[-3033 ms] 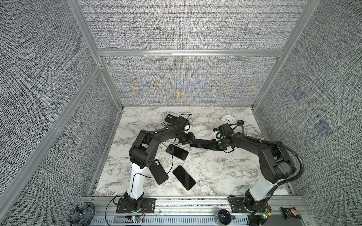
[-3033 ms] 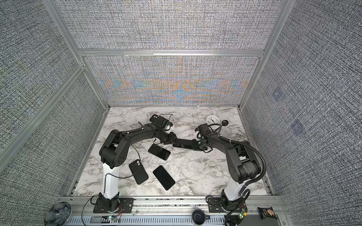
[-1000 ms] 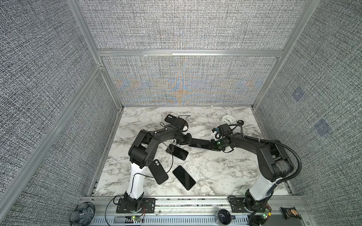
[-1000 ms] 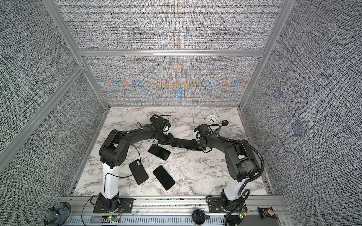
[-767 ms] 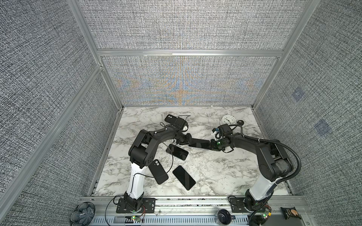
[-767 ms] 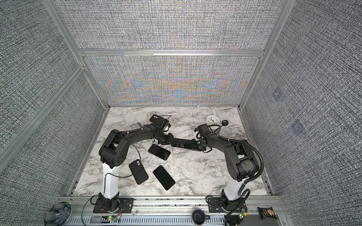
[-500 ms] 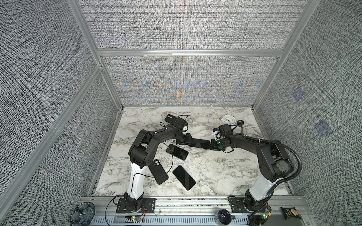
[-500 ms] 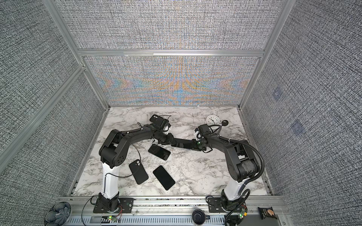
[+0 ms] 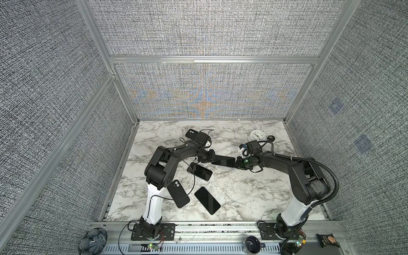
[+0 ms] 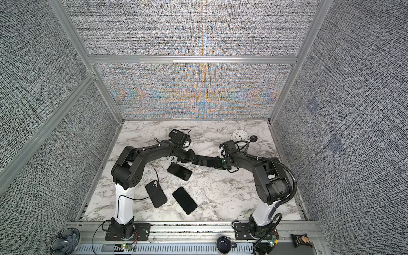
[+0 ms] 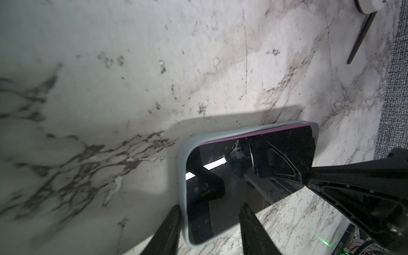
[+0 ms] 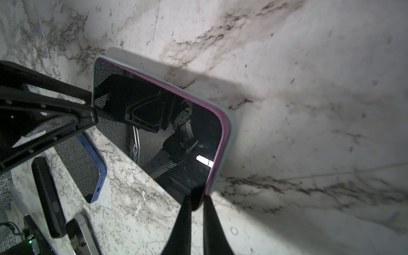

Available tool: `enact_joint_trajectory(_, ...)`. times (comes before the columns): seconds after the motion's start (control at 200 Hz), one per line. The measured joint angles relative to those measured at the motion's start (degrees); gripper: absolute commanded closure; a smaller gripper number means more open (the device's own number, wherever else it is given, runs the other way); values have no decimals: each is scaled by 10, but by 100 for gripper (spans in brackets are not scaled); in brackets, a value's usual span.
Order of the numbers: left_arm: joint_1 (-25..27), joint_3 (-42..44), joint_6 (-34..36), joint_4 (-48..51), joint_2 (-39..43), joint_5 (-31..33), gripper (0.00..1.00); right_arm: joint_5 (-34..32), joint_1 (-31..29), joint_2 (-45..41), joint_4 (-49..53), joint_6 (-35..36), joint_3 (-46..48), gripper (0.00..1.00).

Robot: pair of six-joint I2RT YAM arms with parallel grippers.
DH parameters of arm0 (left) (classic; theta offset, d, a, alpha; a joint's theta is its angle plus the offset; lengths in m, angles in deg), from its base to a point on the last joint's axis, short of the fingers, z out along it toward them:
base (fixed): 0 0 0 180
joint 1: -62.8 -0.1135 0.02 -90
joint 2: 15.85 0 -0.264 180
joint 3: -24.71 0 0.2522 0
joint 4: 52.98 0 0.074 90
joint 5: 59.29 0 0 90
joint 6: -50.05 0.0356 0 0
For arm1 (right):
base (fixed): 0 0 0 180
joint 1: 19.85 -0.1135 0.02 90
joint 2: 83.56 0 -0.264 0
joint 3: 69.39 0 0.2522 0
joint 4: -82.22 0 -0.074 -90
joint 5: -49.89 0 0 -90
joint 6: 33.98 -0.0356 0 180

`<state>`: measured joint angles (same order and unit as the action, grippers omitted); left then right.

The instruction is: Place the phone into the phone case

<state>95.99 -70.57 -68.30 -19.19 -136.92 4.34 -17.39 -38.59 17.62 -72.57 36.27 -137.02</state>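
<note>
The phone hangs in the air above the table, in front of the clock and to its left, held between the two arms with its dark screen facing up. The left gripper has the end farther from the clock. In the left wrist view one of its fingers lies against the outside of the grey case and the other lies over the screen, so the jaws stand about half apart on the cased end. The right gripper takes the end nearer the clock. In the right wrist view its jaws are narrow, pinching the phone's pink edge at a corner. The phone is only partly in the case: at the left gripper's end the grey rim wraps it, while along one long side the pink edge stands above the rim. Compared with three seconds ago, both grippers and the phone have shifted a little farther from the clock, toward the left arm, and the right arm's elbow has drawn in slightly. Over the last second the right jaws have tightened a little on the edge, while the left jaws have kept their width. The two spare phones and the black case, all farther from the clock, lie where they did before.
</note>
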Motion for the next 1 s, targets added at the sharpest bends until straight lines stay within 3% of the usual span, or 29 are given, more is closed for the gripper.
enact_joint_trajectory(0.56,0,0,-2,-1,0,1,55,-1,-1,2,-14,-7,7,82)
enact_joint_trajectory(1.0,0,4,-1,-5,2,1,55,-6,-5,3,-18,-18,10,86)
